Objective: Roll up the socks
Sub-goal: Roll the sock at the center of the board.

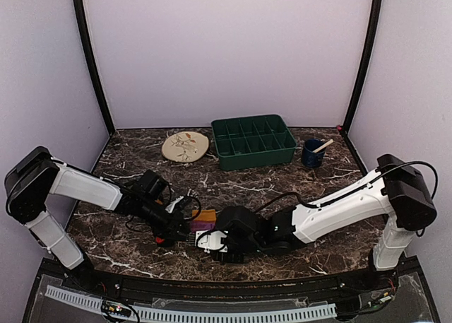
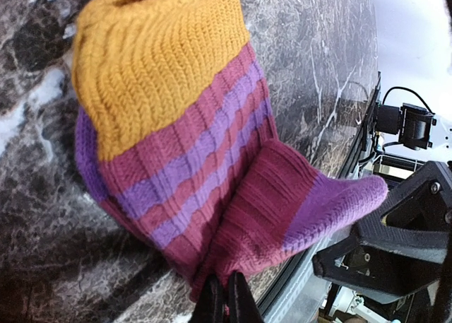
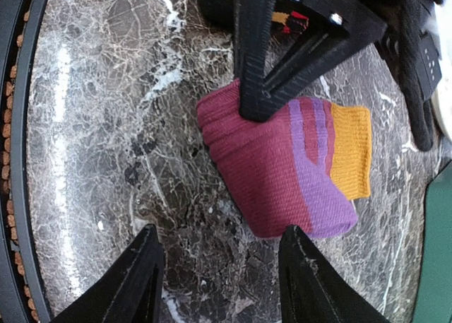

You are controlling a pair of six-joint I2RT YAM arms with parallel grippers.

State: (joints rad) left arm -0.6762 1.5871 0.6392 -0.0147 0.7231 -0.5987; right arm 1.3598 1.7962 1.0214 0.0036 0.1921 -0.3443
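While the left gripper (image 2: pixel 226 298) pinches the soft pink, purple and orange sock (image 3: pixel 282 167), the right gripper (image 3: pixel 222 266) stands open and empty just beside it.

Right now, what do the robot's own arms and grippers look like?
The left arm and right arm have white links with bulky black joint housings, and thin black cables run along them. The left gripper and right gripper have black, tapered fingers.

bg: back wall (image 1: pixel 226 54) pale lilac, plain | corner posts (image 1: pixel 92 61) blk | table (image 1: pixel 254 181) dark marble w/ white veins | light even
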